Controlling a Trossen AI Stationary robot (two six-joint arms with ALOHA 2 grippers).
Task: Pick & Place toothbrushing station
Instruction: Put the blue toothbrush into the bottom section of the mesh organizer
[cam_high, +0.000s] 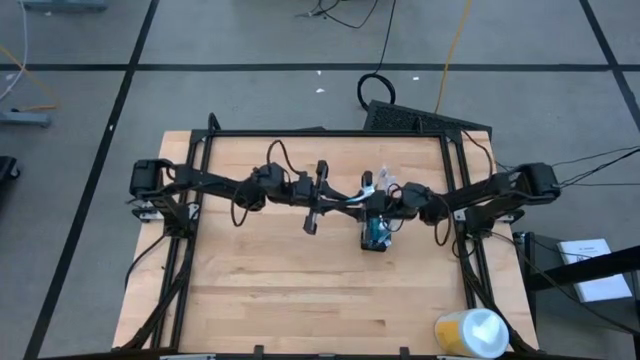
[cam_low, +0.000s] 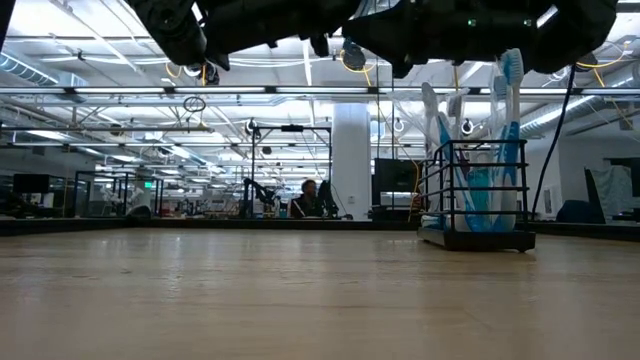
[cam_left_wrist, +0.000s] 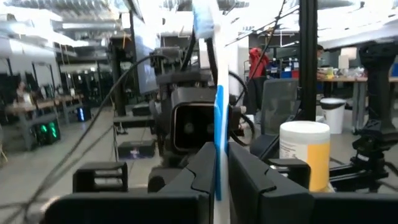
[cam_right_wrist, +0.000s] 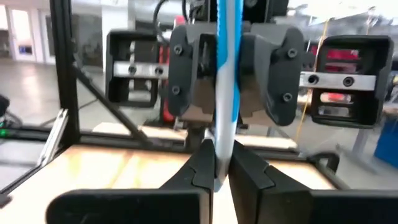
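Observation:
My two grippers meet above the middle of the table, both shut on one blue-and-white toothbrush (cam_left_wrist: 217, 93) that stands upright between them. My left gripper (cam_high: 350, 200) comes from the table's left and my right gripper (cam_high: 378, 203) from its right. They face each other. Just nearer than they are, the black wire-mesh cup (cam_high: 376, 236) stands on its base on the table. In the low view the cup (cam_low: 478, 200) holds several more toothbrushes upright. My left gripper pinches the toothbrush's handle (cam_left_wrist: 218, 146) between its two fingers. The fingers lie about level, come from the table's left and cross the handle. The toothbrush stands upright, clear of the table. My right gripper pinches the same handle (cam_right_wrist: 224, 149) between its two fingers, about level, from the table's right, close in front of the left fingers (cam_right_wrist: 186, 81). The toothbrush (cam_right_wrist: 225, 62) runs upright through both holds.
A yellow-and-white tub (cam_high: 470, 332) stands at the table's near right corner. It also shows in the left wrist view (cam_left_wrist: 305, 152). A black frame (cam_high: 200, 200) borders the tabletop at the left, right and far sides. The near half of the wooden table (cam_high: 300, 300) is bare.

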